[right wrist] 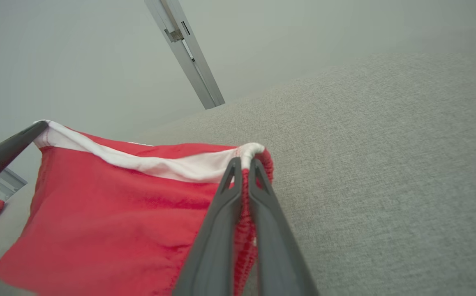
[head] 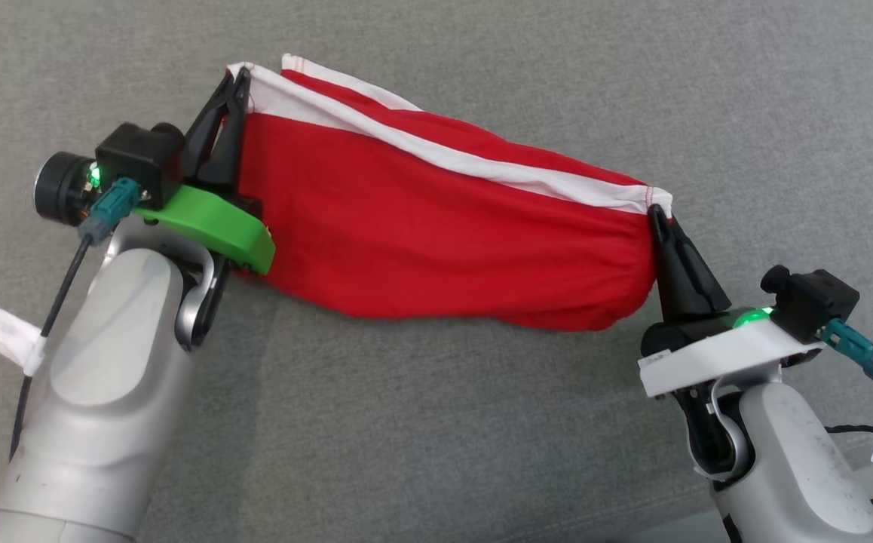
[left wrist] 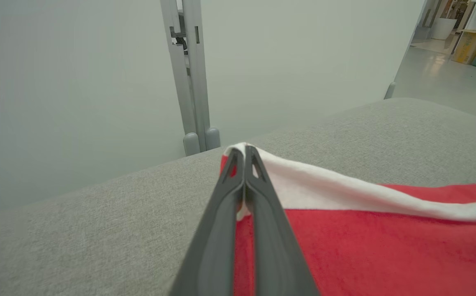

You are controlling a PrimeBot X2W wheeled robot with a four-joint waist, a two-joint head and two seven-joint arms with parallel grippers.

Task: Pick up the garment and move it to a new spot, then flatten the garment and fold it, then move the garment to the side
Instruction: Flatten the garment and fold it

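Firstly, left end effector (head: pixel 234 79): we see its two dark fingers pressed together on the white-hemmed corner of the garment (head: pixel 421 226), at the upper left of the head view. In the left wrist view (left wrist: pixel 244 151) the tips meet with the hem pinched between them (no gap shows).
left wrist hardware: a green bracket (head: pixel 218 226) and a black camera (head: pixel 139 158) sit on the pale forearm below the fingers.
garment: red cloth with a white band along its upper edge, strung between the two end effectors and sagging in a belly beneath them. It hangs over the grey fabric surface (head: pixel 436 422), sloping down from left to right in the head view. Both wrist views show it too (left wrist: pixel 365 246) (right wrist: pixel 110 213). We cannot tell whether its lower edge touches the surface.
right end effector (head: pixel 657 213): its fingers are closed on the bunched opposite corner, with red gathers and white hem squeezed between the tips in the right wrist view (right wrist: pixel 244 162). The left end effector (right wrist: pixel 40 126) shows there at the far corner (only its dark finger).
right wrist hardware: a white bracket (head: pixel 715 354) sits on the forearm.
grey fabric surface: it looks plain under the cloth.
backdrop: a pale wall (left wrist: pixel 77 82) with a grey post (left wrist: pixel 190 82) stands behind the surface.
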